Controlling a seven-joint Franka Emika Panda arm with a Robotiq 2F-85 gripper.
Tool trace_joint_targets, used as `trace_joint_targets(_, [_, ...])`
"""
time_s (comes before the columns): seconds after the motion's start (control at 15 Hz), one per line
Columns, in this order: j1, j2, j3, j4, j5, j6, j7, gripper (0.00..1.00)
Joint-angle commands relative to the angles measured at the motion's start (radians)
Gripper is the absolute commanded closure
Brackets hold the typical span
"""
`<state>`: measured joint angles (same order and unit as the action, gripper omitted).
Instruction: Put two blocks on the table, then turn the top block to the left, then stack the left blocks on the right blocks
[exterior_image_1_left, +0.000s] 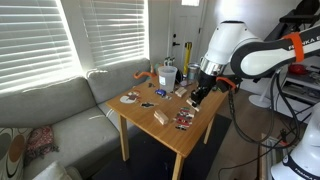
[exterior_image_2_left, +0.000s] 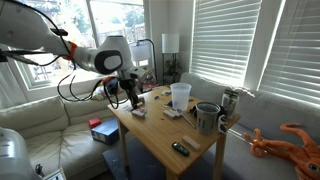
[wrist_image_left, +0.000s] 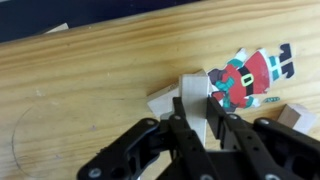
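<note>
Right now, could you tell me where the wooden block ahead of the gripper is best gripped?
I would take the block across its two flat side faces, coming straight down from above with the gripper. Those faces are parallel, and the Santa figure crowds one side, so keep that finger close in.

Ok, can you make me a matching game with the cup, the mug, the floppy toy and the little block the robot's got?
Things:
1 cup
2 mug
3 toy
4 block

Matches:
A orange
B held in the gripper
C white
D dark grey

Pairs: 1-C, 2-D, 3-A, 4-B
</note>
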<state>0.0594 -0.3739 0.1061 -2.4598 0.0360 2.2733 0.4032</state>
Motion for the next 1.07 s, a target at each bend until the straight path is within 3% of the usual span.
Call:
trace_joint_targets(0.0, [0.033,-0.004,-0.034,-0.01,0.053,0.003,-0.229,0.93])
trace_joint_targets(0.27, [0.045,0.022,-0.054,0.001,0.076,-0.012,-0.395,0.93])
trace_joint_targets(1.0, [0.033,0.053,-0.06,0.02,0.057,-0.05,-0.505,0.93])
